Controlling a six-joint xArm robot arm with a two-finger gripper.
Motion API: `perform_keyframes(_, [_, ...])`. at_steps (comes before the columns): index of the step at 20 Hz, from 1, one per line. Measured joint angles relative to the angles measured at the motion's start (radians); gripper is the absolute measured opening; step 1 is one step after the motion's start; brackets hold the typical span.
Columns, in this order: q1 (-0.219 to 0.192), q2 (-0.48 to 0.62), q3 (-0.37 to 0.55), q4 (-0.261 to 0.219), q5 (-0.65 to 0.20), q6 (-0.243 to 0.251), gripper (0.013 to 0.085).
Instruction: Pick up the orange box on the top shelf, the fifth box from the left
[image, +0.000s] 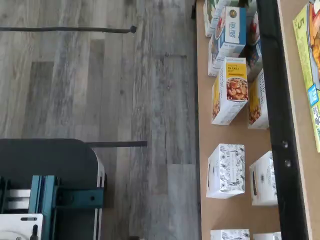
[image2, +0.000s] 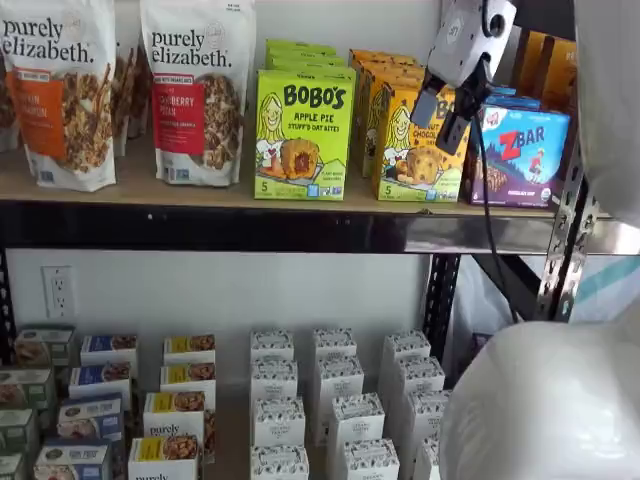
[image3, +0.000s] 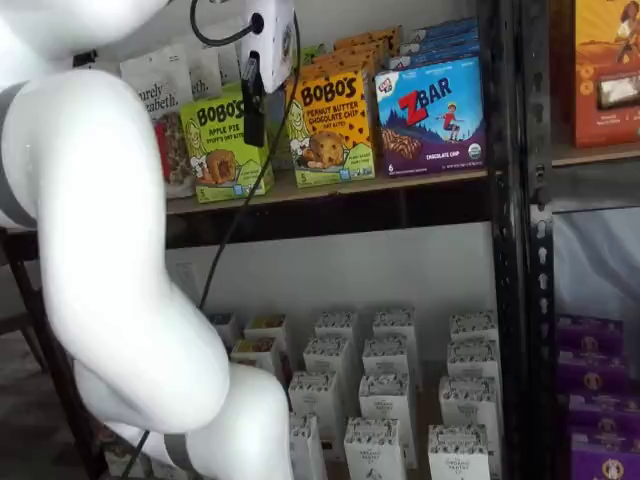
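Gripper fingers apart, before orange box | box upright, long axis vertical, front facing outward

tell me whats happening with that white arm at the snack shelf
A white robot arm has raised its pincer in front of the top shelf, right before the orange box, a Bobo's peanut butter chocolate chip carton. That carton stands between the green Bobo's apple pie box and the blue ZBar box. In a shelf view a gap shows between the two black fingers, so the pincer is open and holds nothing. The carton sits upright on the shelf, not yet gripped.
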Motion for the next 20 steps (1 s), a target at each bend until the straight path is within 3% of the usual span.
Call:
perform_keyframes(3, [0.018, -0.058, 0.067, 0.037, -0.095, 0.021, 0.0850])
perform_keyframes(7, [0.055, -0.079, 0.089, 0.046, -0.124, 0.058, 0.0850])
perform_keyframes(11, [0.065, -0.094, 0.109, 0.079, -0.159, 0.072, 0.0850])
perform_keyframes(20, [0.032, -0.043, 0.074, 0.207, -0.218, 0.064, 0.0850])
